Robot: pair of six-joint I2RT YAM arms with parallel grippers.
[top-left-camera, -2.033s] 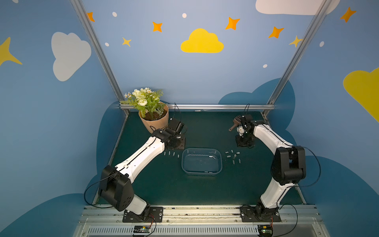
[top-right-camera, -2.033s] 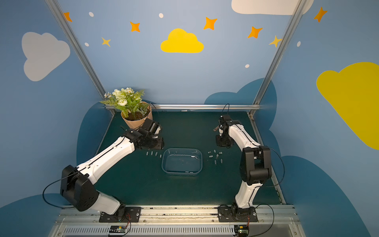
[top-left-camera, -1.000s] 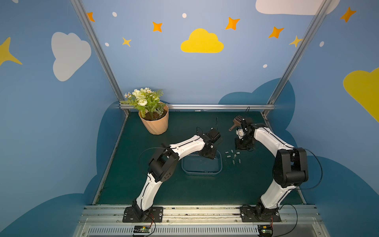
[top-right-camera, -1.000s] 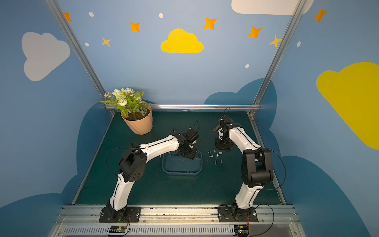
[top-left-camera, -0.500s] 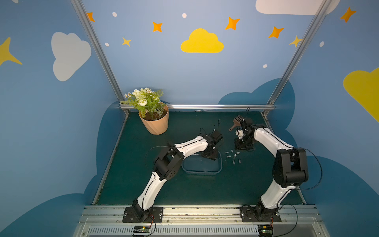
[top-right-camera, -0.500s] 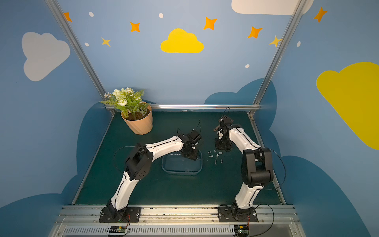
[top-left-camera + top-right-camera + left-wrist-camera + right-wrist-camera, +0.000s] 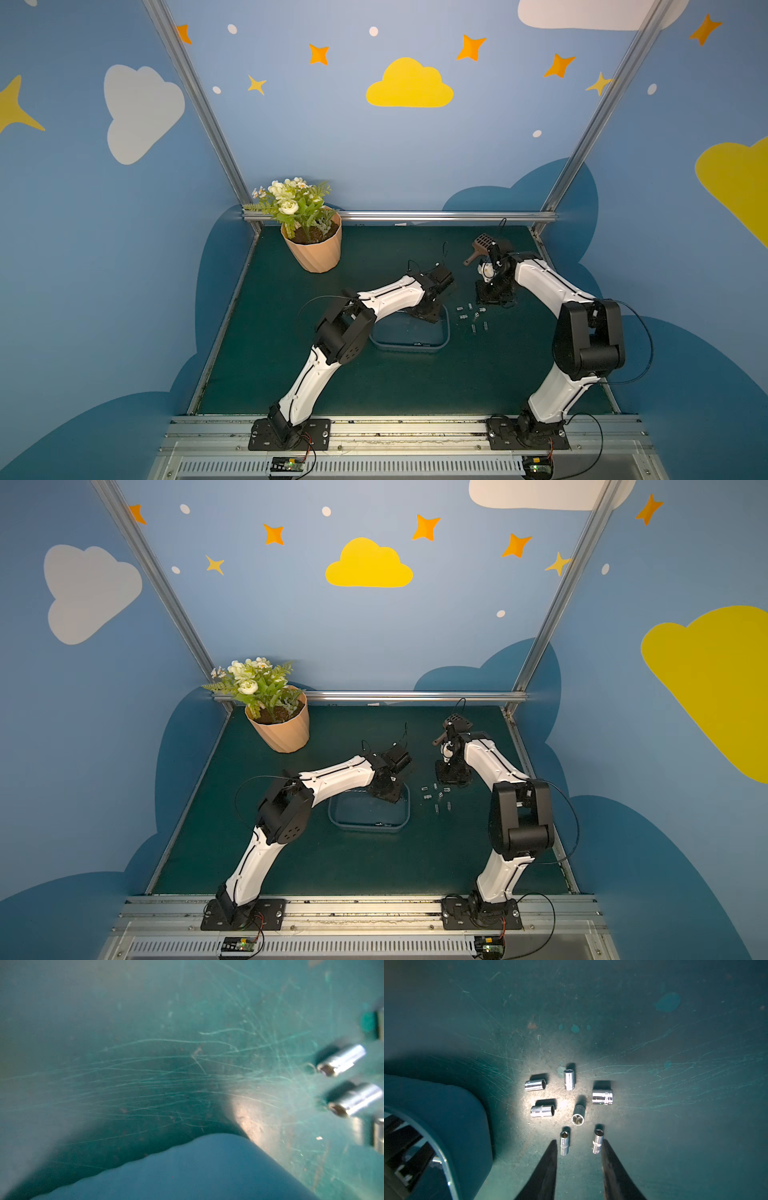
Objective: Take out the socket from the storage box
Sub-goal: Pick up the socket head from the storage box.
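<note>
Seven small chrome cylinder sockets (image 7: 578,1114) lie on the dark green scratched mat (image 7: 675,1022), centre of the right wrist frame, just beside the shallow translucent blue-grey plastic storage box (image 7: 405,348) (lower centre in both top views). So most of the task looks done; whether a socket is left inside, cannot tell. The left gripper (image 7: 427,312) sits at the box's upper-right corner, fingers hidden: released or clenched, cannot tell. The right gripper (image 7: 579,1142) hangs above the sockets, black fingers (image 7: 548,1167) partly apart, gripping nothing.
</note>
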